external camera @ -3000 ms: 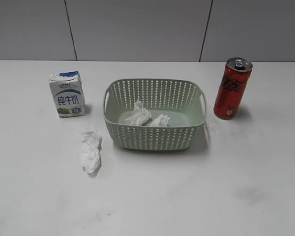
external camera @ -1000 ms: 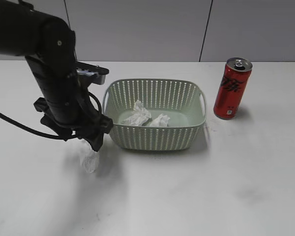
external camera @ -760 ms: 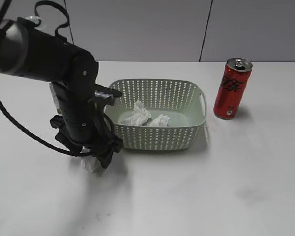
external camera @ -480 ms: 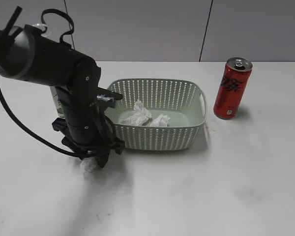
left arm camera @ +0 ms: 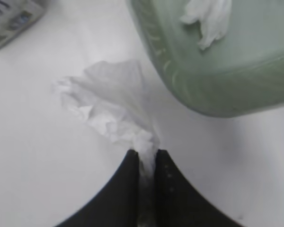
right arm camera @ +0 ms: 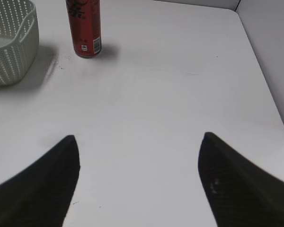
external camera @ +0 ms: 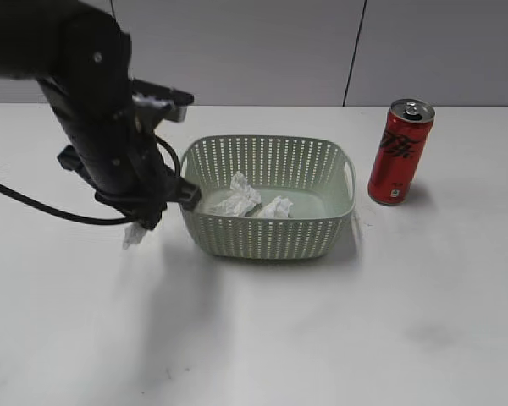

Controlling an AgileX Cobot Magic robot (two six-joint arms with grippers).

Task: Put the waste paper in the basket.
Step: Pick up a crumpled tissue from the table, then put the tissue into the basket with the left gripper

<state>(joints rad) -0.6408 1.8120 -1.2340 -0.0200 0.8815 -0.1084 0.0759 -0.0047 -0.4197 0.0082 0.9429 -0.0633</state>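
My left gripper (external camera: pixel 144 222) (left arm camera: pixel 146 152) is shut on a crumpled white waste paper wad (external camera: pixel 134 234) (left arm camera: pixel 109 104) and holds it above the table, just left of the pale green basket (external camera: pixel 267 241) (left arm camera: pixel 217 90). Two more waste paper wads (external camera: pixel 237 197) (external camera: pixel 275 207) lie inside the basket; one shows in the left wrist view (left arm camera: pixel 207 16). My right gripper (right arm camera: pixel 138 142) is open and empty over bare table, away from the basket (right arm camera: pixel 9 56); it is out of the exterior view.
A red drinks can (external camera: pixel 400 152) (right arm camera: pixel 84 28) stands upright right of the basket. A milk carton corner (left arm camera: pixel 12 21) shows in the left wrist view; my left arm hides it in the exterior view. The table's right edge (right arm camera: pixel 262 80) meets a wall.
My left arm came in and lowered onto the wad lying left of the basket, shut on it, and has now lifted it up and slightly left off the table.
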